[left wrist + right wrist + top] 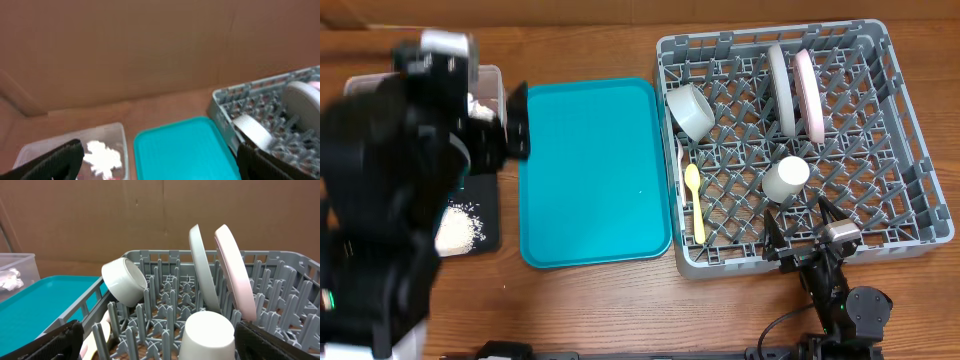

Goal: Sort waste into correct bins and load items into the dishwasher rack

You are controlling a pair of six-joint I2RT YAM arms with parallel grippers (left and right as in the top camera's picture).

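Note:
The grey dishwasher rack holds a pale bowl on its side, a grey-green plate and a pinkish-white plate on edge, an upturned white cup and a yellow spoon. My right gripper hangs open over the rack's front edge, the cup just beyond its fingertips and untouched. A crumpled white napkin lies in the clear tub. White grains are heaped on the black tray. My left gripper is open and empty above the tub.
A bare teal tray lies between the bins and the rack. My bulky left arm hides most of the clear tub and part of the black tray from above. A brown cardboard wall stands behind the table.

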